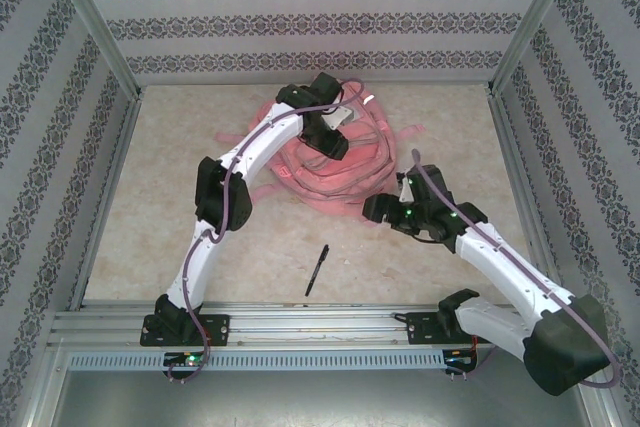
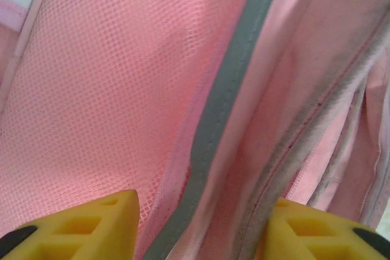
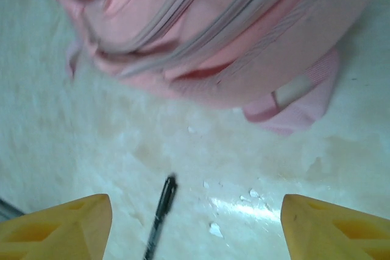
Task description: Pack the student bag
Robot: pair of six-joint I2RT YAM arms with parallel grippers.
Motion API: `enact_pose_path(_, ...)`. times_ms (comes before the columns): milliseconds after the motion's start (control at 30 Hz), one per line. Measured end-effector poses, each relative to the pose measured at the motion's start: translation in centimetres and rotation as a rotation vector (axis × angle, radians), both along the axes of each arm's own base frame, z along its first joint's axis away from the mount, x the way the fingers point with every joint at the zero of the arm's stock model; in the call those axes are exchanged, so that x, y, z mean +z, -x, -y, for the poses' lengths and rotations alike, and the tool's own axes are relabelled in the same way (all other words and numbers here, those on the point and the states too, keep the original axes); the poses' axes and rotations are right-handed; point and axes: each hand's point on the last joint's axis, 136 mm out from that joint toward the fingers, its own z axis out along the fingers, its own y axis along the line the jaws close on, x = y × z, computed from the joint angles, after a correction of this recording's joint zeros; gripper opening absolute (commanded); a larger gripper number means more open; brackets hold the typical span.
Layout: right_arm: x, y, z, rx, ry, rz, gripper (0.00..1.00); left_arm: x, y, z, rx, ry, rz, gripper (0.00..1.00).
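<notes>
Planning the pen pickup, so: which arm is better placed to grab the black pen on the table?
Right, probably. Its open jaws hang over bare table with the pen some way off, beside the student bag. The left arm's jaws are close against the bag's mesh, farther from the pen.

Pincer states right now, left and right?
Left pincer: open, right at the student bag.
Right pincer: open, empty.

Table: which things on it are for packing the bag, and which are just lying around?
For the job: student bag; black pen, probably going in.
Just lying about: white flecks on the table.
</notes>
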Motion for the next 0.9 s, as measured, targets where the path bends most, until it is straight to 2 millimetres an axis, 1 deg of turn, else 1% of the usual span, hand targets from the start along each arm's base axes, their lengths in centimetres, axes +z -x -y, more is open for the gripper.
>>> enact_pose_path(33,0.2,0.2,0.0,0.031,0.02,0.029,0.98,-0.1,0.2,-0.2,0.016,0.005,-0.019,0.56)
enact_pose_path(100,0.6,-0.2,0.8,0.042,0.082,0.101,0.98,-0.3,1.3,-0.6,0.046,0.014,-0.065,0.58)
enact_pose_path(167,1.2,-0.9,3.0,-0.04,0.164,0.16,0.98,-0.7,3.8,-1.5,0.074,0.012,-0.135,0.6)
enact_pose_path(233,2.3,-1.5,5.4,-0.142,0.192,0.205,0.98,-0.5,6.7,-2.4,0.097,0.019,-0.174,0.63)
enact_pose_path(300,3.7,-2.1,7.9,-0.247,0.175,0.261,0.98,-0.1,10.8,-3.6,0.125,0.017,-0.225,0.66)
enact_pose_path(367,4.4,-2.4,10.1,-0.351,0.152,0.286,0.97,0.3,16.1,-4.1,0.133,0.011,-0.273,0.67)
enact_pose_path(400,4.4,-2.5,10.6,-0.373,0.146,0.283,0.97,0.3,18.5,-4.0,0.128,0.008,-0.291,0.67)
enact_pose_path(467,3.7,-2.8,10.7,-0.375,0.138,0.247,0.96,-0.1,23.0,-3.7,0.119,-0.012,-0.334,0.67)
enact_pose_path(533,2.4,-2.9,10.2,-0.363,0.131,0.188,0.94,-1.4,26.2,-3.2,0.118,-0.044,-0.376,0.68)
enact_pose_path(567,1.7,-3.0,10.0,-0.361,0.127,0.155,0.93,-2.1,27.3,-3.0,0.123,-0.058,-0.391,0.67)
enact_pose_path(633,0.9,-3.0,9.8,-0.366,0.113,0.113,0.91,-3.6,28.6,-2.4,0.144,-0.082,-0.419,0.66)
enact_pose_path(700,0.8,-3.1,9.6,-0.382,0.09,0.104,0.9,-4.8,28.9,-1.8,0.172,-0.099,-0.437,0.65)
enact_pose_path(767,0.9,-3.3,9.6,-0.399,0.072,0.105,0.89,-6.3,28.5,-1.2,0.204,-0.119,-0.436,0.62)
enact_pose_path(867,1.2,-3.5,9.5,-0.411,0.055,0.111,0.88,-8.3,27.3,-1.0,0.251,-0.156,-0.408,0.54)
enact_pose_path(900,1.4,-3.4,9.5,-0.414,0.052,0.116,0.88,-8.8,27.0,-0.9,0.262,-0.165,-0.4,0.53)
